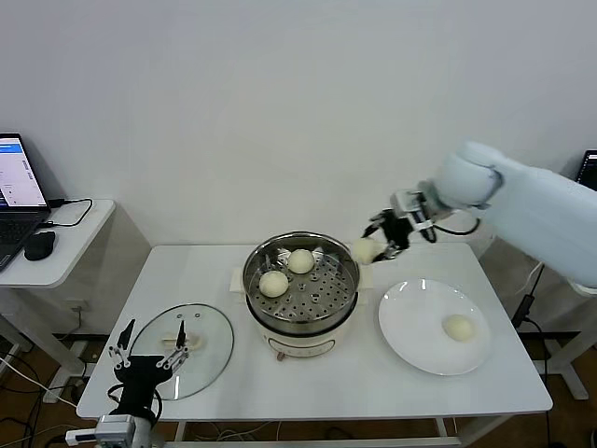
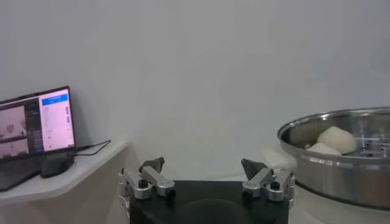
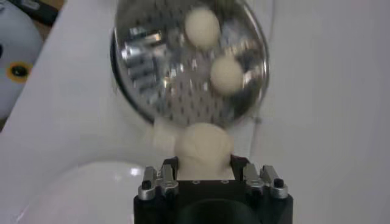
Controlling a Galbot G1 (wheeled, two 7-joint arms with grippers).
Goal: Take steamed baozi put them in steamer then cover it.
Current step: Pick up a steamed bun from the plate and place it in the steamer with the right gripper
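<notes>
The steel steamer stands mid-table on its cream base and holds two baozi on the perforated tray. My right gripper is shut on a third baozi and holds it in the air just past the steamer's right rim; in the right wrist view that baozi sits between the fingers with the steamer beyond. A fourth baozi lies on the white plate. The glass cover lies flat at the table's front left. My left gripper is open and empty above the cover.
A side desk at the left carries a laptop and a mouse. The steamer's rim shows to the side in the left wrist view. A white wall stands behind the table.
</notes>
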